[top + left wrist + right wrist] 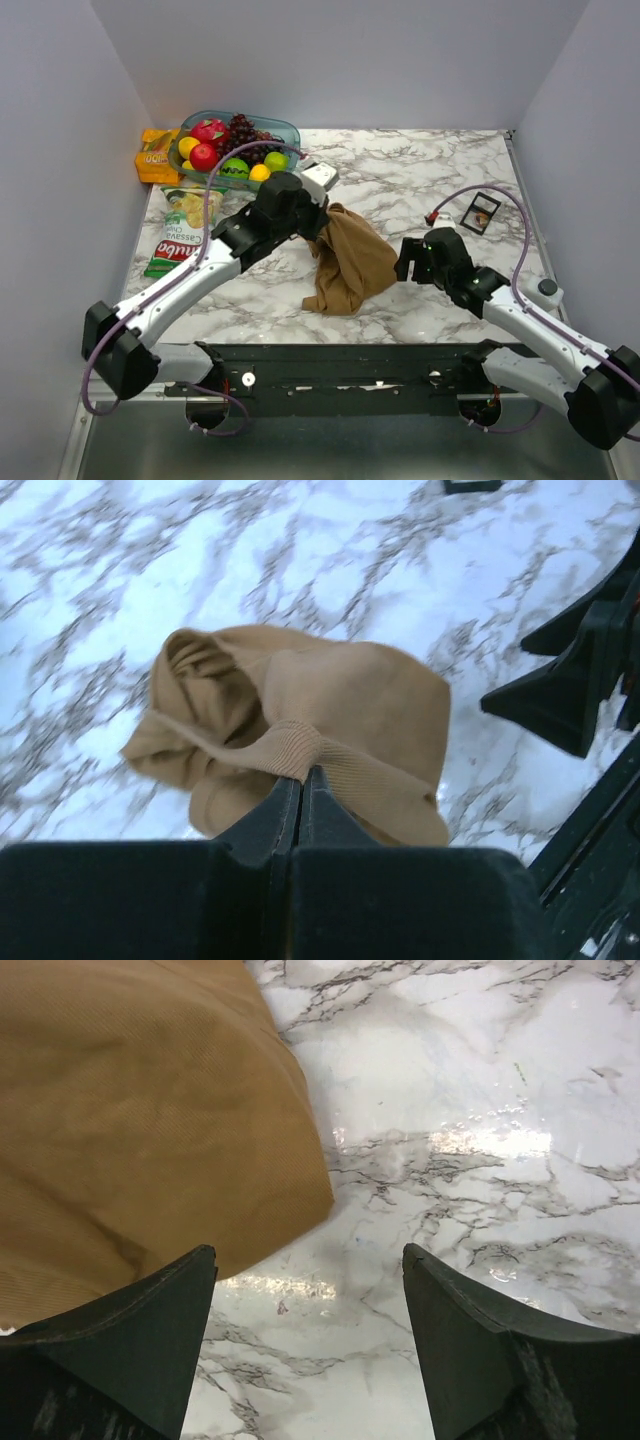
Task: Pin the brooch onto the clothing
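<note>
Marble tabletop [400,170] underneath everything, with a fruit bowl [292,132] and a chips bag [178,238] toward the far left.

Next in size, the clothing [350,265]: bunched and crumpled near the middle, raised at its far end and draping down toward the marble, not spread flat.

Left pincer [301,776] clenched on a ribbed hem of the clothing, fabric nipped between the tips.

Right pincer [310,1260] released, fingers wide apart, empty, hovering low just beside the near-right edge of the cloth without touching it.

Well apart at the far right, a small black tray [494,203]. Inside it, seemingly, the brooch [481,214], too small to make out clearly.

Judged from this: early in the task. Done so far, only a hold on the garment. Left to do: steadying a patch of fabric, fetching the brooch from the right side, opening its pin, pushing it through the cloth and closing it. No sign of any ornament on the fabric yet.
</note>
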`<action>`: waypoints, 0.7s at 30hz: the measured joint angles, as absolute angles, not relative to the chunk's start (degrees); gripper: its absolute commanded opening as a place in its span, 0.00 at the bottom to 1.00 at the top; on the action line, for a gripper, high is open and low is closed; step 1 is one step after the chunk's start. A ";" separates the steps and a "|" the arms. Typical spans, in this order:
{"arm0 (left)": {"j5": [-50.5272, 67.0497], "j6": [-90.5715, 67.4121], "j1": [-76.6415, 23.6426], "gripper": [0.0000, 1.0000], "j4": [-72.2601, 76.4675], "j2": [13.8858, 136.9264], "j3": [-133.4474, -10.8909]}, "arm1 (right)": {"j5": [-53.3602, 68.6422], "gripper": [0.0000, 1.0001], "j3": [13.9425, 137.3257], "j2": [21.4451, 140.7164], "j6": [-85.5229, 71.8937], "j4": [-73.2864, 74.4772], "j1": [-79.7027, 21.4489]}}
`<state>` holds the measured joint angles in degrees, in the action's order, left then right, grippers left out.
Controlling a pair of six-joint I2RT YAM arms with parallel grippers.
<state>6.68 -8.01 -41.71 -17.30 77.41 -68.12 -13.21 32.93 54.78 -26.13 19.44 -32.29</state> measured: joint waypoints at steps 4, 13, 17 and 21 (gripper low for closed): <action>2.96 -6.61 -37.21 0.00 -19.46 66.92 -60.40 | -10.48 0.83 34.54 57.71 -24.77 19.33 -32.82; -0.12 -6.42 -29.63 0.00 -19.79 52.40 -48.77 | -4.08 0.84 38.72 71.05 -24.84 13.96 -36.10; -0.69 -6.42 -29.10 0.00 -19.81 52.47 -48.77 | -0.19 0.83 39.64 77.60 -25.96 9.58 -36.34; -1.34 -6.35 -28.93 0.00 -19.84 52.47 -48.77 | 0.67 0.83 42.09 84.44 -26.52 8.27 -36.84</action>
<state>-1.34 -6.35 -28.93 -19.84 52.47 -48.77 0.67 42.09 84.44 -26.52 8.27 -36.84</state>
